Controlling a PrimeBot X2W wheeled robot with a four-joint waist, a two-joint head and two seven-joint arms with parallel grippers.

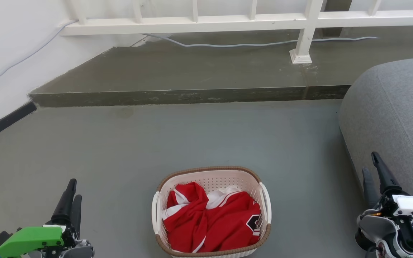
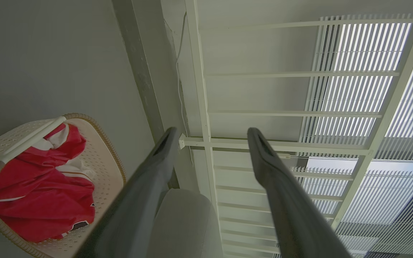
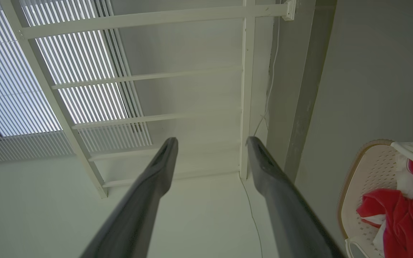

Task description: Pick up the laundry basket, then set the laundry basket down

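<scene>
the laundry basket [image 1: 213, 180] sits on the grey floor [image 1: 120, 150] in the lower middle of the head view, between the two arms and touching neither, with a crumpled red and white garment [image 1: 206, 224] heaped inside. the left gripper [image 1: 74, 191] waits well off to its left and the right gripper [image 1: 370, 163] well off to its right, just beside a grey upholstered seat [image 1: 396, 125]. both wrist views show each pair of fingers spread apart with nothing between them, so nothing is grasped and the lift has not begun.

the main risk is an uneven two-sided lift: if one arm reaches its white side handle [image 1: 266, 202] before the other, the light basket will likely slide or tip and spill the garment. the right arm also has little room and could brush the seat as it swings in. how much gap the handles leave for a finger is hard to judge from here, perhaps very little, so a tip may glance off the perforated wall instead.
</scene>
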